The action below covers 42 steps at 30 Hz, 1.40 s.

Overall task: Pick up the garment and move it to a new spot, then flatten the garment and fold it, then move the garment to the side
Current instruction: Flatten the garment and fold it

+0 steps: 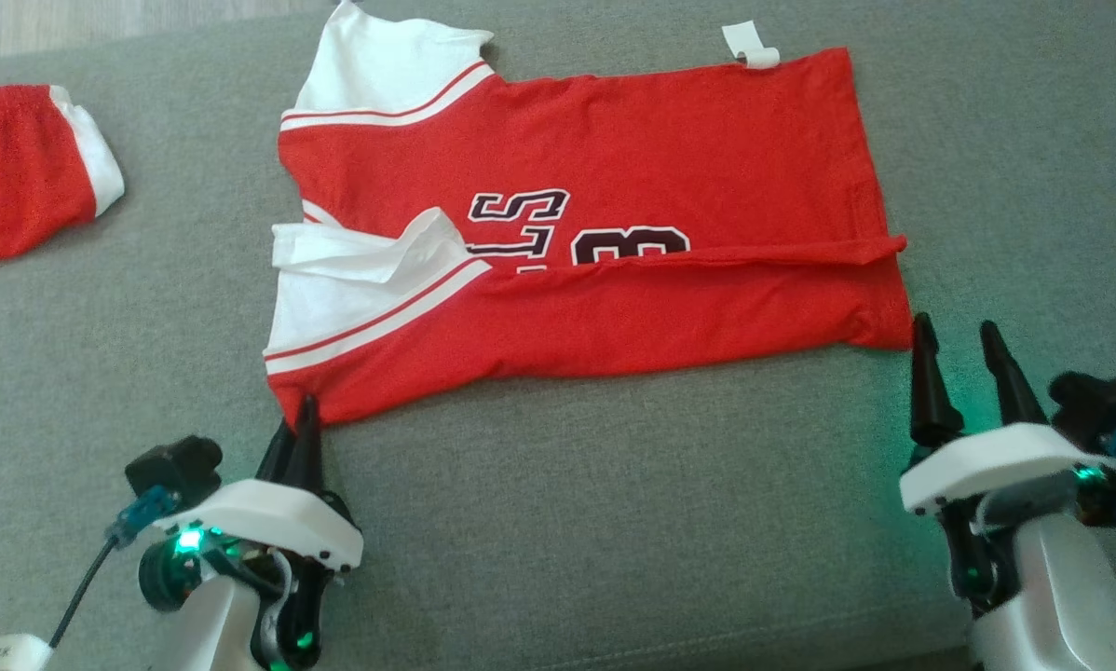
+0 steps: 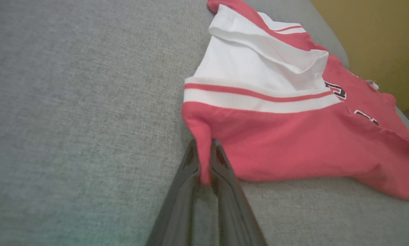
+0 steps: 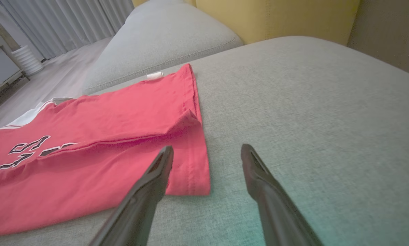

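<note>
**Here: left gripper pinching garment corner, right gripper open at the hem**

So, the garment is a red jersey with white sleeves and dark lettering. It lies spread across the grey sofa cushion, with its near long edge folded up over the print. The left gripper is at the garment's near left corner, just below the white sleeve. Its fingers are closed together, and the left wrist view shows a small peak of red cloth nipped between them. The rest of the garment rests flat on the cushion.

The right gripper is at the near right corner by the hem, fingers spread wide apart and gripping nothing. One fingertip sits at the edge of the cloth, but whether it touches is hard to tell from here.

A white tag sticks out from the garment's far edge. A second red-and-white piece lies at the cushion's far left, well apart. A yellow backrest rises behind the cushion.
</note>
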### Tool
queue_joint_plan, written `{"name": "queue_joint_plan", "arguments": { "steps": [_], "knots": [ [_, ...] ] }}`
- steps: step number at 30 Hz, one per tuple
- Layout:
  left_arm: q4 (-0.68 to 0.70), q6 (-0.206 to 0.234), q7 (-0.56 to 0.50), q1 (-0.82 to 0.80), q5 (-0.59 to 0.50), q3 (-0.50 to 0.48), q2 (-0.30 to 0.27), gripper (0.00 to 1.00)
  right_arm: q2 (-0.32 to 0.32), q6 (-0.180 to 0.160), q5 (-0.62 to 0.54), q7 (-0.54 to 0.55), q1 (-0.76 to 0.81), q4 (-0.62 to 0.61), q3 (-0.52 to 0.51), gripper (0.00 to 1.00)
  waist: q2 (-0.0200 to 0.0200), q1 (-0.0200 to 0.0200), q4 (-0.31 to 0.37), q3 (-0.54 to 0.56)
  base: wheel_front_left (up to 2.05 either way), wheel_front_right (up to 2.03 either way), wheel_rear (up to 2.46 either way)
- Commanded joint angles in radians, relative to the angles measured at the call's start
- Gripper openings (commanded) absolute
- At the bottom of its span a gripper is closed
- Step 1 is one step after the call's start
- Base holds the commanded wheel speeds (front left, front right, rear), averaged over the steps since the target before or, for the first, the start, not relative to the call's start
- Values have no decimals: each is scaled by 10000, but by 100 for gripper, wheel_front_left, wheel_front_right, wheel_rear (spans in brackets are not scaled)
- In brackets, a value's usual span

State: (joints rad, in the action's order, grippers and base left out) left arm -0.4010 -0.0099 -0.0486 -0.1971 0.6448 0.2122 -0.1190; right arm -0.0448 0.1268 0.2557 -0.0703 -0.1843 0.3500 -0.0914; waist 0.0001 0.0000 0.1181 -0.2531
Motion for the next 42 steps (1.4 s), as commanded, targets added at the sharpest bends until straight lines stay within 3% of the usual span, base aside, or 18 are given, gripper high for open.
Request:
{"name": "queue_joint_plan", "arguments": {
  "steps": [1,11,13,15,16,17,26,30,35,42],
  "knots": [
    [66,-34,-208,-58,64,-67,-47,0,-54,39,47,58,-445,-137,327,100,-1,0,-28,-21,0,0,0],
    [670,-37,184,-211,-197,120,-91,0,-54,39,230,453,-1607,2240,167,98,-1,0,-442,-95,0,0,0],
    [852,-27,257,-203,-216,103,-133,0,-54,39,506,478,-1786,2734,239,49,-1,0,-492,-58,0,0,0],
    [1043,-23,316,-172,-230,85,-188,0,-54,39,773,467,-1944,3170,388,22,-1,0,-515,3,0,0,0],
    [1138,-20,336,-149,-240,79,-221,0,-54,39,895,417,-2009,3344,467,4,-1,0,-517,43,0,0,0],
    [1237,-23,347,-119,-245,77,-254,0,-54,39,1047,337,-2068,3481,538,0,-1,0,-514,86,0,0,0],
    [2421,111,249,209,-327,-84,-748,0,-54,39,1285,-298,-2362,3554,409,0,-1,0,-416,709,0,0,0],
    [3514,248,-125,547,-435,-190,-1251,0,-54,39,1162,36,-2054,2791,95,0,-1,0,-426,1157,0,0,0],
    [5435,584,-1128,1790,-453,-49,-1779,0,-54,39,850,1022,-523,1062,-461,0,-1,0,-469,1534,0,0,0],
    [5855,970,-1448,3396,-177,501,-1322,0,-54,39,1037,1644,1174,-5,-772,0,-1,0,-512,1423,0,0,0]
  ]
}}
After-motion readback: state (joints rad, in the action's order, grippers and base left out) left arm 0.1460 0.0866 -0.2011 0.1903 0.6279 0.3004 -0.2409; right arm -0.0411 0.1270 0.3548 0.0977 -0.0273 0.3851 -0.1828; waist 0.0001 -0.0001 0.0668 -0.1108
